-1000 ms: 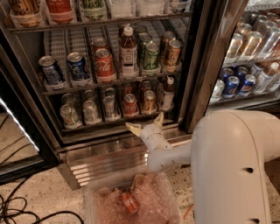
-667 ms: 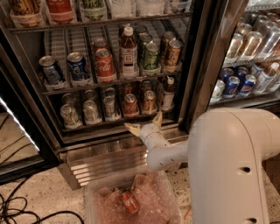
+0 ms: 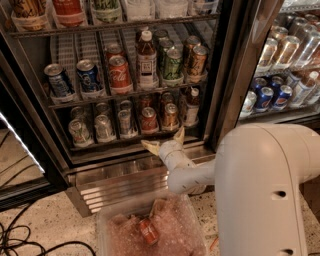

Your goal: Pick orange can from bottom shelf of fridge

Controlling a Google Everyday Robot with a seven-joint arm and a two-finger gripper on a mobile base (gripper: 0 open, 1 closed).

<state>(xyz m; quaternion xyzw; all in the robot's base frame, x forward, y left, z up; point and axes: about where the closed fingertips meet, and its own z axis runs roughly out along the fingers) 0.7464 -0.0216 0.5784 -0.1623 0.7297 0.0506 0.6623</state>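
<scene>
The tool [image 3: 165, 141] hovers low before the fridge [image 3: 120, 186], its two fingers spread wide and holding nothing. Just above and behind it, the orange can [image 3: 170, 115] stands upright on the bottom shelf [image 3: 102, 145], right of a redder can [image 3: 148, 119].

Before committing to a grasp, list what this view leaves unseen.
Camera view only:
orange can: label too blurred to read.
Cans behind it: mostly hidden by the front row.
Top-row containers: cut off by the upper edge.
gripper, open before the bottom shelf rail: its gap to the can unreadable.
</scene>
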